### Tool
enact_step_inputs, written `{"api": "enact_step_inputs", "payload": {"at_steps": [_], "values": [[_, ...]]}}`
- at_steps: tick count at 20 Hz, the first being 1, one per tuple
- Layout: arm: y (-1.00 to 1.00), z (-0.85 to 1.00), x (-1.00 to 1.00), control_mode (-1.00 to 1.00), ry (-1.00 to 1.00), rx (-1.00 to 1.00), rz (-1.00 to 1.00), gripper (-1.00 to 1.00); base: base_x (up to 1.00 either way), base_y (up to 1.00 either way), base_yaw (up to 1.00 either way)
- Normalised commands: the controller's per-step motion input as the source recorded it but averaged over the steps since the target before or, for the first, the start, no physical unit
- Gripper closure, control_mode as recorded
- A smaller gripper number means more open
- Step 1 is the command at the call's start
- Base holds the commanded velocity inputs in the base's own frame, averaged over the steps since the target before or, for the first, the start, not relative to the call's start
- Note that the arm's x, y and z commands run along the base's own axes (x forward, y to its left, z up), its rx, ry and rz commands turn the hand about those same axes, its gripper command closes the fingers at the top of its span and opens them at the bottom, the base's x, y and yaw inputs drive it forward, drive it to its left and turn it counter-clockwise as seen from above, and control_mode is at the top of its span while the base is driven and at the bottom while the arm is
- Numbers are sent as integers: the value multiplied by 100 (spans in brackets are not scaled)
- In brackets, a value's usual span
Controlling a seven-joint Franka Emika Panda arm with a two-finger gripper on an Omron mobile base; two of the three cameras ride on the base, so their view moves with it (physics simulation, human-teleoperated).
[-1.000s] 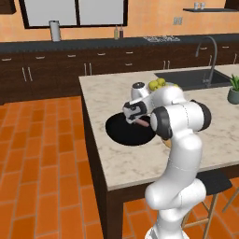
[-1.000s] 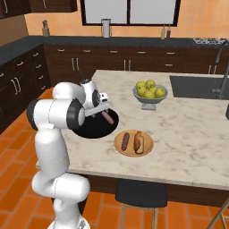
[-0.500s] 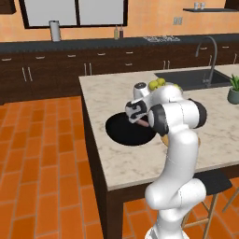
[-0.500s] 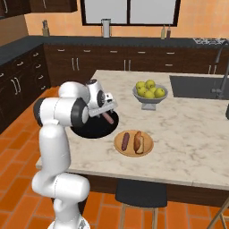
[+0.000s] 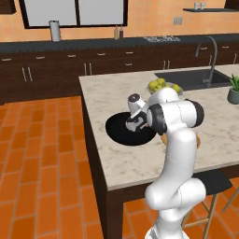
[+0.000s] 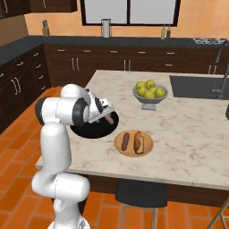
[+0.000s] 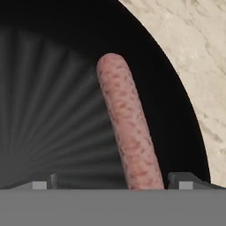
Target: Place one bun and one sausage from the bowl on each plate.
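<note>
The black bowl (image 6: 87, 131) (image 5: 119, 130) sits near the island's left edge. One pinkish-brown sausage (image 7: 128, 128) (image 6: 108, 120) lies inside it by the rim. My gripper (image 7: 113, 182) (image 6: 104, 117) (image 5: 135, 123) hangs open low over the bowl, with one fingertip (image 7: 42, 181) on either side of the sausage's near end and neither touching it. The sausage is closer to the right tip. To the right, the tan plate (image 6: 147, 150) carries a second sausage (image 6: 125, 140) and a bun (image 6: 138, 141) side by side.
A grey footed bowl of yellow-green fruit (image 6: 150, 91) (image 5: 161, 86) stands behind the tan plate. A sink with a faucet (image 6: 197, 87) is set into the island's far right, with a potted plant (image 5: 233, 88) beside it. A dark stool (image 6: 141, 192) stands under the near edge.
The hand has sunk a little toward the bowl and the sausage. Its jaws have stayed wide, and the food on the tan plate has not moved.
</note>
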Motion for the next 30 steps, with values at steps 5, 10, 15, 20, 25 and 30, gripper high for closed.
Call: {"api": "enact_step_inputs", "payload": {"at_steps": [5, 10, 15, 20, 25, 30], "values": [[0, 0, 37, -100, 0, 0, 0, -100, 0, 0, 0], [-6, -6, 43, -100, 0, 0, 1, -100, 0, 0, 0], [-23, -21, 16, -100, 0, 0, 0, -100, 0, 0, 0], [-31, -39, -3, -100, -4, -1, 1, -100, 0, 0, 0], [-40, -32, -6, -100, -4, -5, 1, -100, 0, 0, 0], [-16, -26, 0, -100, 0, -4, 0, -100, 0, 0, 0]]}}
